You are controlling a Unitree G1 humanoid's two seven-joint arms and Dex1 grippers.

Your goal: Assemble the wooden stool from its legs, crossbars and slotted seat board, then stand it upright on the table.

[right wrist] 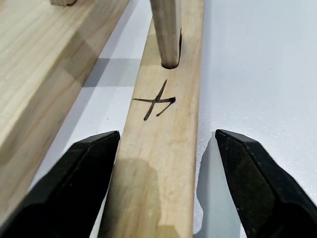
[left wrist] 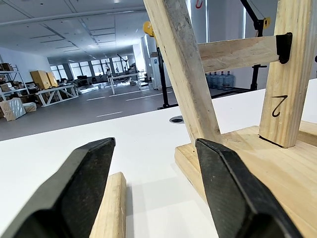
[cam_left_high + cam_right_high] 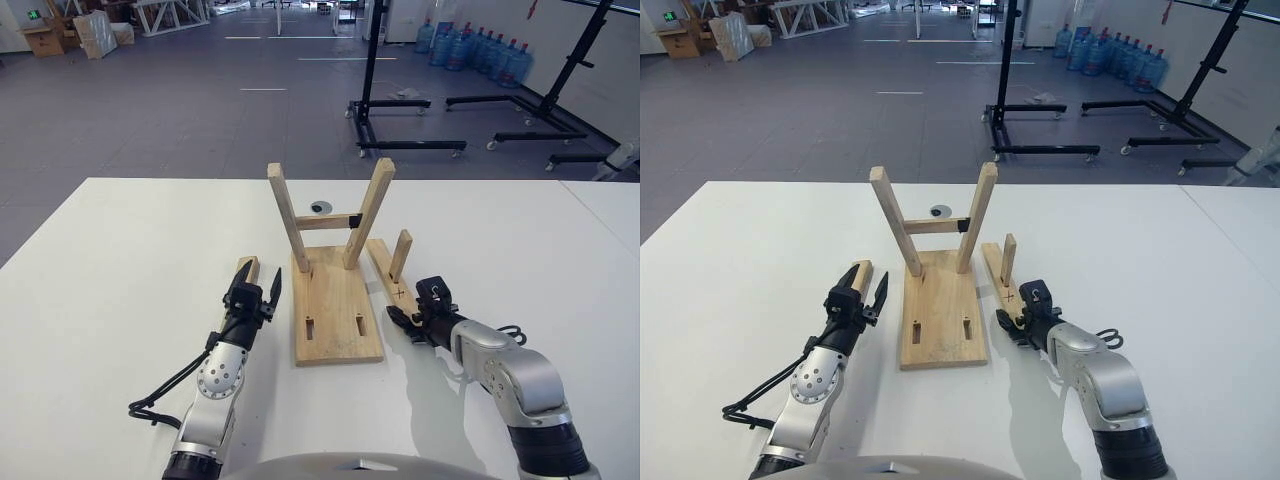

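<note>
Stool parts spread over a white table (image 3: 120, 260). At centre, seat board (image 3: 337, 340), flat, long axis running 6 to 12 o'clock. At its 12 o'clock end, two legs (image 3: 288, 217) standing in the board, splayed outward in a V, tied by a crossbar (image 3: 322, 221) about halfway up. At its 6 o'clock end, two empty slots (image 3: 309, 327).

Just off the board toward 3 o'clock, a marked leg (image 3: 383, 268) flat on the tabletop, inked with an X, with a short bar (image 3: 401, 254) upright in its hole. Right pincer (image 3: 400, 315) at that leg's 6 o'clock end, spread wide, black fingers (image 1: 86, 181) straddling the wood, one on each side. Thin strip of bare tabletop between the wood and the finger away from the board. On the board side, hard to say whether touching or just beside. Nothing pinched.

Off the board toward 9 o'clock, a loose leg (image 3: 862, 268), flat, pointing to 12 o'clock. Left pincer (image 3: 261, 278) over its 12 o'clock end, also spread wide, gripping nothing. Seen from the wrist, wood close against the inside of the finger (image 2: 74, 191) farther from the board, with the other finger apart from it, near the board's edge. Contact with the wood unclear.
</note>
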